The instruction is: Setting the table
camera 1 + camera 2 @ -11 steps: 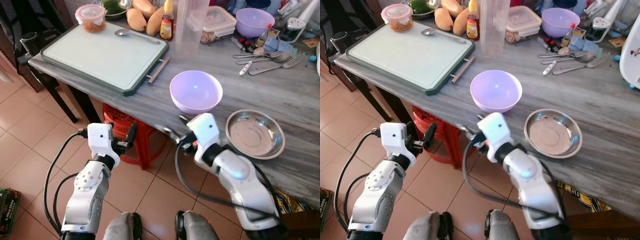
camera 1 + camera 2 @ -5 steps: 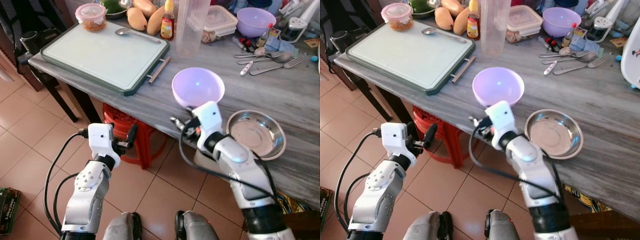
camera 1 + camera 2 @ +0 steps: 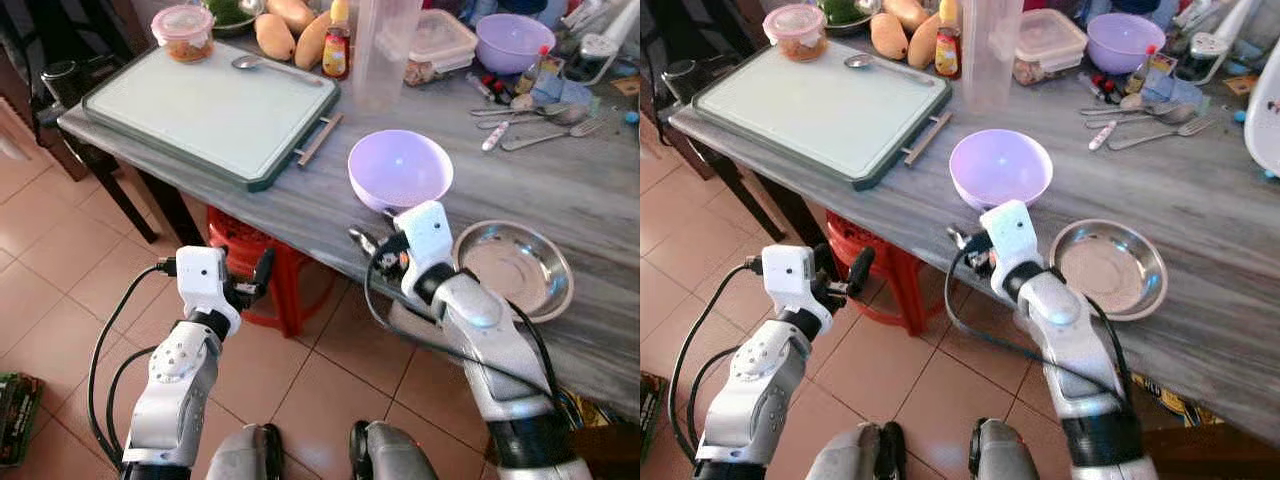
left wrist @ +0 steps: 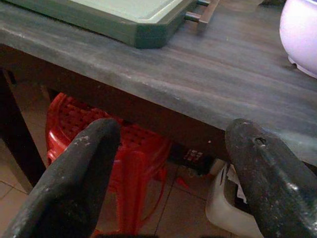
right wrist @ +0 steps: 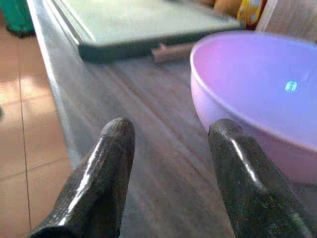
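A lilac bowl stands near the front edge of the grey wooden table. To its right lies a round steel plate. My right gripper hovers at the table edge just in front of the bowl. In the right wrist view it is open, with the bowl close beside one finger and nothing between the fingers. My left gripper is held low in front of the table, about level with its edge. It is open and faces the table's front edge.
A green cutting board with a spoon and a lidded tub covers the table's left. Mangoes, a sauce bottle, a clear jug, another purple bowl and loose cutlery lie behind. A red stool stands under the table.
My right arm has moved a little forward near the lilac bowl. The left arm has stayed where it was.
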Tool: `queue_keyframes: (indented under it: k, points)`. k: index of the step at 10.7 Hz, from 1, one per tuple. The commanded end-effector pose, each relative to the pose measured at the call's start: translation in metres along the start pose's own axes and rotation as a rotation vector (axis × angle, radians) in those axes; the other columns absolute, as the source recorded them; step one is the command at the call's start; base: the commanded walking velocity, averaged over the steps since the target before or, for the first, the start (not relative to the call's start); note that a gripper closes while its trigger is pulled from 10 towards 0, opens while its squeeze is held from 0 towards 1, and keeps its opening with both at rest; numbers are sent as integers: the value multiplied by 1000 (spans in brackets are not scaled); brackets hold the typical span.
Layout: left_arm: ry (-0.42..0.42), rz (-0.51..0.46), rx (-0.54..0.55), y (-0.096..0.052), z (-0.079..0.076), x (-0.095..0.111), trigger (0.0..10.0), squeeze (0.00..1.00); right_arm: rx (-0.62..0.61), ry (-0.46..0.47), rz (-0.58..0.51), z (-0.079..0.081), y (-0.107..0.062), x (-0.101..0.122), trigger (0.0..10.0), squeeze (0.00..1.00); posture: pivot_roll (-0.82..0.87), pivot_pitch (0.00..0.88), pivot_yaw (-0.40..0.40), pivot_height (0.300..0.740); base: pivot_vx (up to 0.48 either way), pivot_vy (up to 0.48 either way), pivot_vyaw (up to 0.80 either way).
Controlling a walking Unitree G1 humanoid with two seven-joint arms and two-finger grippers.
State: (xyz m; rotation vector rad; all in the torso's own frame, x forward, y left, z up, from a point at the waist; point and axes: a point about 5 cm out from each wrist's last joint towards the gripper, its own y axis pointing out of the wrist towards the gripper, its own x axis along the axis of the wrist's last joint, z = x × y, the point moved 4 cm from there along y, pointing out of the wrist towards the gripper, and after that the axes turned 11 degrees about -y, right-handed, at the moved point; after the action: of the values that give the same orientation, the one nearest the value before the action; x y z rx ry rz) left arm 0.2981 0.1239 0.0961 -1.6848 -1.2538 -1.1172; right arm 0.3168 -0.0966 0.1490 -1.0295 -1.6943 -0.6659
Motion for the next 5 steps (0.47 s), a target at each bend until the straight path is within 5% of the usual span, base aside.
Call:
queue_keyframes:
  k: [1,2,5]
  points:
    - [14,6,7,-3,1,0,10000,0,-29,-23,-58,0,-7,14,10000,0,-59,172,14,740,0,0,0]
    - [12,6,9,-2,2,0,10000,0,-42,-76,-74,3,-18,16,10000,0,-67,169,14,740,0,0,0]
    - [12,7,1,0,1,0,10000,0,-313,-118,-48,-26,-44,14,10000,0,-80,170,19,740,0,0,0]
